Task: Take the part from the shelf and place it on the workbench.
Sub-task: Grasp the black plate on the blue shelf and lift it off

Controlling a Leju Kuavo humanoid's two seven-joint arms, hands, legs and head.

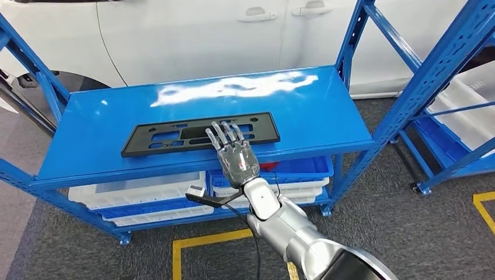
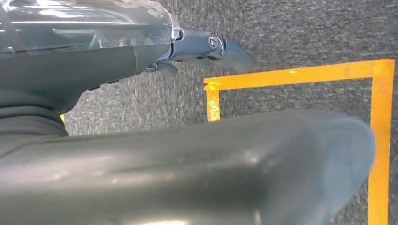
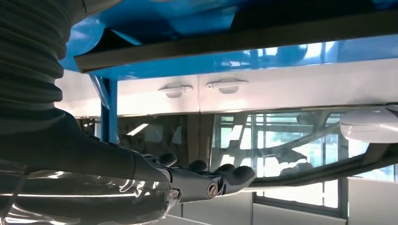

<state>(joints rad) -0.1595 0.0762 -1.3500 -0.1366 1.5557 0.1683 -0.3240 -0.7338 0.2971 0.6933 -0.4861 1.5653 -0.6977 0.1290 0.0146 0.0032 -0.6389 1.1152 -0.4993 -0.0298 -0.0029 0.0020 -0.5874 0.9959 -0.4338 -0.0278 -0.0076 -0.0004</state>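
The part is a long flat black plate (image 1: 265, 133) with several cutouts, lying across the top blue shelf (image 1: 303, 105). My right hand (image 1: 233, 154) reaches over the shelf's front edge with its fingers stretched out flat above the near edge of the plate, around its middle. In the right wrist view the straight fingers (image 3: 225, 180) hover with a gap between them and the plate's dark edge (image 3: 281, 35), holding nothing. My left hand (image 2: 94, 65) hangs over the carpet, its fingers (image 2: 216, 44) extended and empty.
White and blue bins (image 1: 140, 189) fill the lower shelf. A white car (image 1: 204, 35) stands right behind the rack. A second blue rack (image 1: 443, 64) with a white bin is at the right. Yellow tape (image 1: 198, 242) marks the grey carpet.
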